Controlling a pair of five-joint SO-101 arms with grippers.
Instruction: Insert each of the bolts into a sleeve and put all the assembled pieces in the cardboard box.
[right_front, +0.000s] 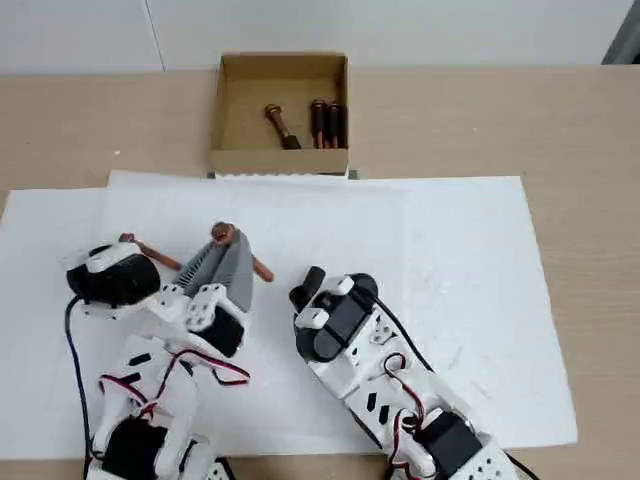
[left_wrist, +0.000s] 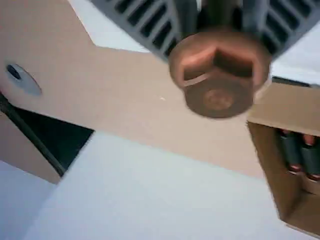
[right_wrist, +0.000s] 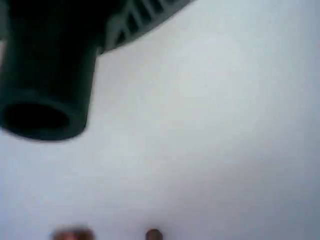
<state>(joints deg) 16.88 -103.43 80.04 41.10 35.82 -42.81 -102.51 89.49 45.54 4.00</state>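
A copper-coloured bolt (left_wrist: 217, 75), hexagonal head on a round flange, is clamped between the grey ribbed fingers (left_wrist: 135, 20) of the left tool (right_front: 226, 250). The right tool (right_front: 310, 290) is closed on a smooth black tubular sleeve (right_wrist: 45, 95). The right wrist view looks into the sleeve's hollow bore, while the high view shows it as a short dark stub. One loose bolt lies on the white paper sheet (right_front: 450, 260), to the left of the left tool. The cardboard box (right_front: 282, 158) on the wooden worktop (right_front: 500, 120) holds three assembled pieces (right_front: 325, 122). Both arms are folded low over the paper, their tools angled toward the box.
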